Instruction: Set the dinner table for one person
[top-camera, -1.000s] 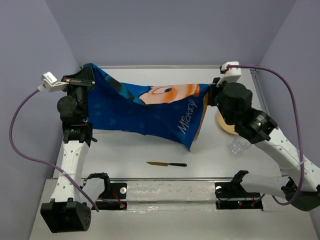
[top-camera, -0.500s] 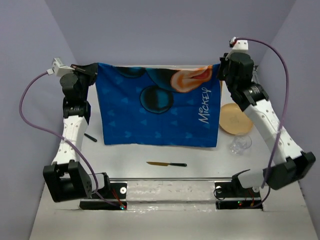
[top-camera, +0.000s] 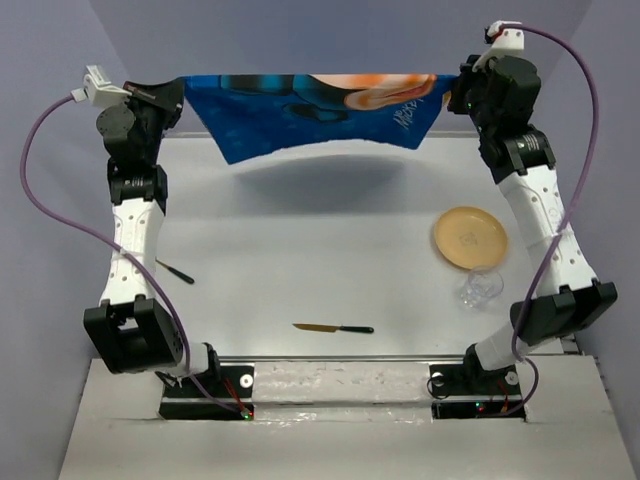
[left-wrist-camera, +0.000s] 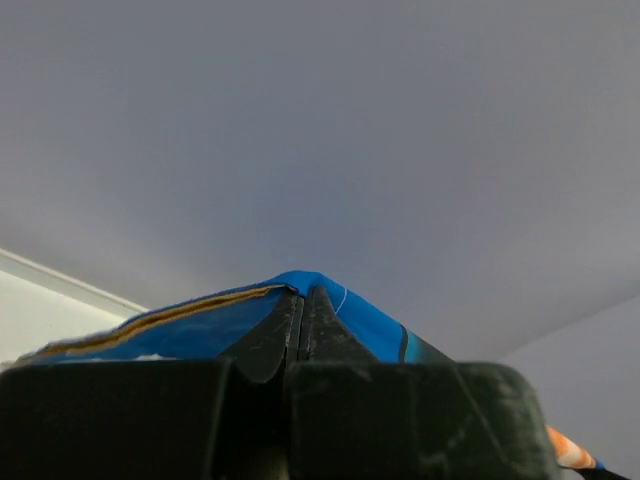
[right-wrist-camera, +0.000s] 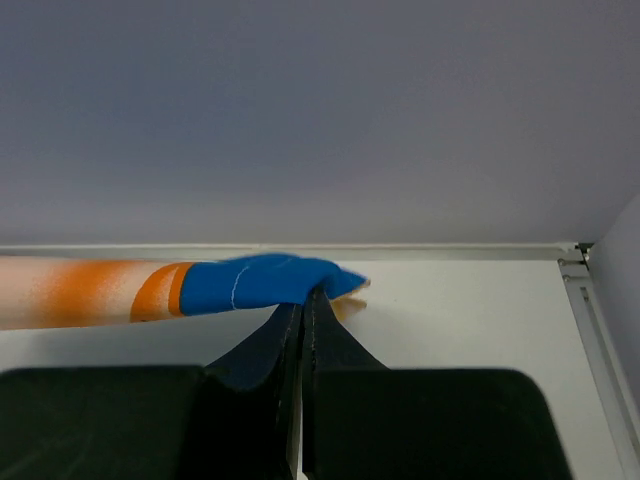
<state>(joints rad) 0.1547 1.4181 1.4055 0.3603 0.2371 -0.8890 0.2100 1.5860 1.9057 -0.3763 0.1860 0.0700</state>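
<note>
White dinner table (top-camera: 320, 250), plate (top-camera: 470, 238) — glass (top-camera: 480, 288) beside

The only writing I can make out is a slanted white script word (top-camera: 413, 112) on the blue cloth placemat (top-camera: 300, 120), close to its right end beside the orange patch; it's seen so edge-on that it reads as "Mickey" only roughly. A faint mark sits at the middle of the tan plate (top-camera: 469, 237), too small to read.

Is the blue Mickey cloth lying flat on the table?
No: the cloth hangs stretched between left gripper and right gripper, shadow on the table below.
</note>
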